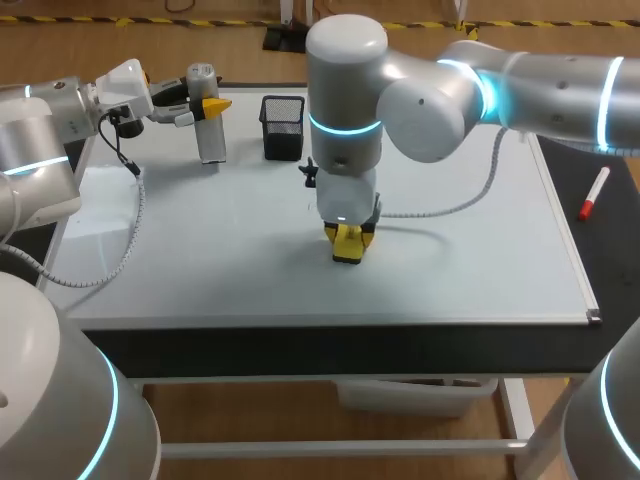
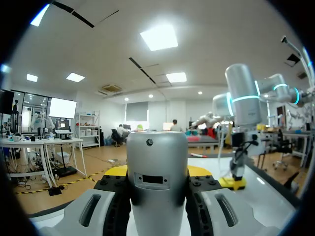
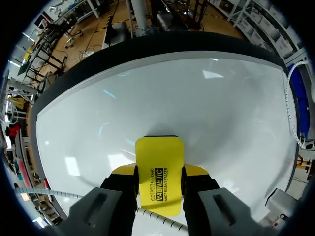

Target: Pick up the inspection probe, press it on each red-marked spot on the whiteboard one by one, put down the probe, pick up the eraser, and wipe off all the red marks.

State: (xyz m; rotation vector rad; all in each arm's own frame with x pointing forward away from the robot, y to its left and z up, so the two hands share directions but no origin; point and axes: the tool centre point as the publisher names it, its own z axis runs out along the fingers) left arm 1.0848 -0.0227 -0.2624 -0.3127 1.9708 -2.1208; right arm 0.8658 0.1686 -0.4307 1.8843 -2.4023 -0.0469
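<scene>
Left fingers (image 2: 112, 201) clasp probe (image 2: 156, 162), right fingers (image 3: 120, 192) eraser (image 3: 158, 167)

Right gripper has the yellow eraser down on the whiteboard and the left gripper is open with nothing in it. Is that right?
Not quite. The left gripper is not open and empty: the left wrist view shows it shut on the silver inspection probe. The rest stands: the right gripper holds the yellow eraser on the whiteboard.
</scene>
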